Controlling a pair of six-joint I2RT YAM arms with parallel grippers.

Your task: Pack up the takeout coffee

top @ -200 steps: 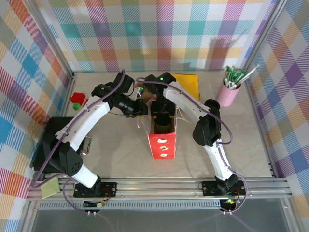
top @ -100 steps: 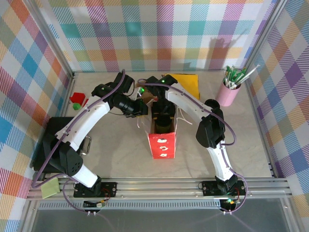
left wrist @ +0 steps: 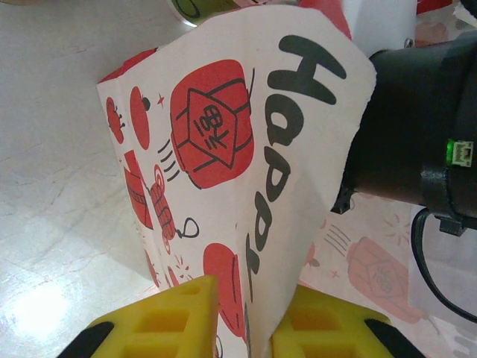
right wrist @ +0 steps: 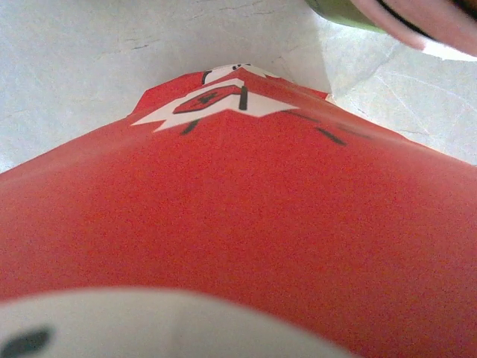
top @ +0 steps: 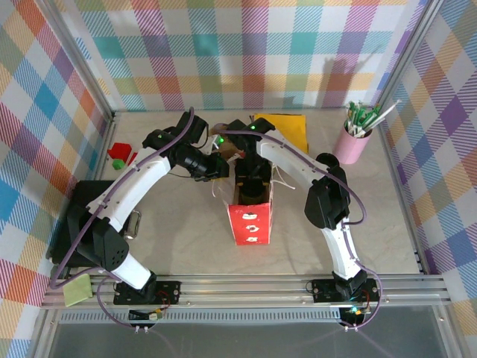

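Left gripper (left wrist: 244, 322) clenched on the red bag (left wrist: 216, 134) wall, propping it open mid-table. Right gripper (top: 252, 177) sits in the bag mouth; its jaws are part open; can't tell if they hold anything. Takeout coffee probably going in now, packing not finished.

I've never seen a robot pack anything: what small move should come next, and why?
Probably ease the right tool a little deeper into the bag before releasing anything. The left tool pinches the bag's paper wall, holding its mouth open, and the right one reaches into that mouth. Something white, a printed patch on the bag's red side, sits beneath its camera; whether the right tool is gripping anything is unclear.
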